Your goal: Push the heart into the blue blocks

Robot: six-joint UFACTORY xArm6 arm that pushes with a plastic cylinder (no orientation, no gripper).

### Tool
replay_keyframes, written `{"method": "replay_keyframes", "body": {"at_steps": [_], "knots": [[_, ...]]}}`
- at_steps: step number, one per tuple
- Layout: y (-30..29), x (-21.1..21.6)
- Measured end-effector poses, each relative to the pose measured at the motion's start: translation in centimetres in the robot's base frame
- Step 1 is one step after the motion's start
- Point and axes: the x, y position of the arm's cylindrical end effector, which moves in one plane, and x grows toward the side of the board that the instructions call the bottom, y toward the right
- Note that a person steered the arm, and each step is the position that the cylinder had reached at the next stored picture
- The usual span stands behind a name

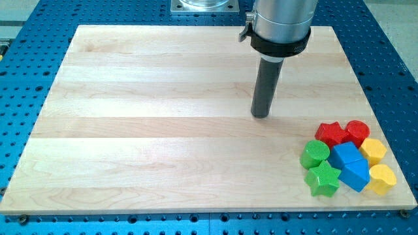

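Note:
My tip rests on the wooden board, right of centre, up and to the left of a tight cluster of blocks at the view's bottom right. Two blue blocks sit in the cluster's middle, one above the other. A yellow heart-like block lies against the lower blue block's right side. My tip touches no block.
Around the blue blocks lie a red star, a red cylinder, a yellow hexagon-like block, a green cylinder and a green star. The cluster is close to the board's right and bottom edges.

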Motion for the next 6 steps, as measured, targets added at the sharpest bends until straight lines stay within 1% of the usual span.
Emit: {"method": "replay_keyframes", "body": {"at_steps": [1, 2, 3, 4, 5, 6], "knots": [[0.0, 0.0], [2.2, -0.3], [9.6, -1.4], [19.1, -4.1], [24.9, -3.8], [25.0, -2.6]]}}
